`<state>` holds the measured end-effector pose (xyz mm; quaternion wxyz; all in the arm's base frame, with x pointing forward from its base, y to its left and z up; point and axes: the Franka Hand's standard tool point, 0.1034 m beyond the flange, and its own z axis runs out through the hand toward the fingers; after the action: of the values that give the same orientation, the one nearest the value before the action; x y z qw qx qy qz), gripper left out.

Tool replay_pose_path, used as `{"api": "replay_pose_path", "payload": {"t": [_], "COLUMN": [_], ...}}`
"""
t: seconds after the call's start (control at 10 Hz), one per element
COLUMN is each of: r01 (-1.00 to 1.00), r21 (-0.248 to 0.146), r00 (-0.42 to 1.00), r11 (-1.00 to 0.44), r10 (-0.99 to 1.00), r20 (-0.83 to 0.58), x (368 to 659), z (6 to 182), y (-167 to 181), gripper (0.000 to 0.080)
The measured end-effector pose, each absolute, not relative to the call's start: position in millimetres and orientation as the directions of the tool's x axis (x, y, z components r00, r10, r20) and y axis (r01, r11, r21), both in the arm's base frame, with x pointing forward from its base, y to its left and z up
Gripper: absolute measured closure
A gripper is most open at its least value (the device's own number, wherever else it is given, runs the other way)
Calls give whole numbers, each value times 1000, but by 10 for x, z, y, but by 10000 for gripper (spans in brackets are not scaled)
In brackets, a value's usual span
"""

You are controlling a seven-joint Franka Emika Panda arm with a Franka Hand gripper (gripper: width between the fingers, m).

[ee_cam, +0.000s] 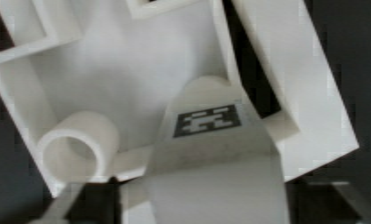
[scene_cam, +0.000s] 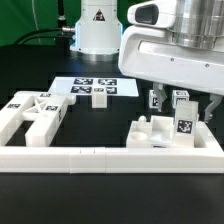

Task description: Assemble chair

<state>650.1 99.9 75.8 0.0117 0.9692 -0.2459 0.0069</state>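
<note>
Claw (scene_cam: 183, 105) sits spread wide astride the tagged white square plastic post (ee_cam: 208, 125), gripping nothing, as the post stands unaided, apparently braced by the long white L-shaped border rail (scene_cam: 100, 158), near right.

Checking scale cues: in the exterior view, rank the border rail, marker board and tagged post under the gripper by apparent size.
1. border rail, clearly largest
2. marker board
3. tagged post, smallest

I see bare table (scene_cam: 100, 125) lane between left chair pieces (scene_cam: 35, 115) and right slab (scene_cam: 150, 135): room to pass. Front edge walled by border rail (scene_cam: 100, 157). Behind lane, marker board (scene_cam: 95, 90) lies flat, no hindrance. Upright tagged post (scene_cam: 184, 122) stands between gripper (scene_cam: 184, 107) fingers; little side room there.
</note>
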Motion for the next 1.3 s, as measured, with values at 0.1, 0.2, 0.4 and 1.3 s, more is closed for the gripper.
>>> {"api": "replay_pose_path", "payload": {"t": [0.1,0.2,0.4,1.3], "r01": [-423,-382,-367,-227], "r21": [8,0,-5,-20], "r00": [906,923,929,965], "r11": [-906,-924,-930,-974], "r10": [-422,-382,-367,-228], "r20": [31,39,39,127], "x": [6518,6468,6387,6061], "z": [893,1054,1206,1131], "y": [981,904,640,298], "gripper": [170,170,154,151]}}
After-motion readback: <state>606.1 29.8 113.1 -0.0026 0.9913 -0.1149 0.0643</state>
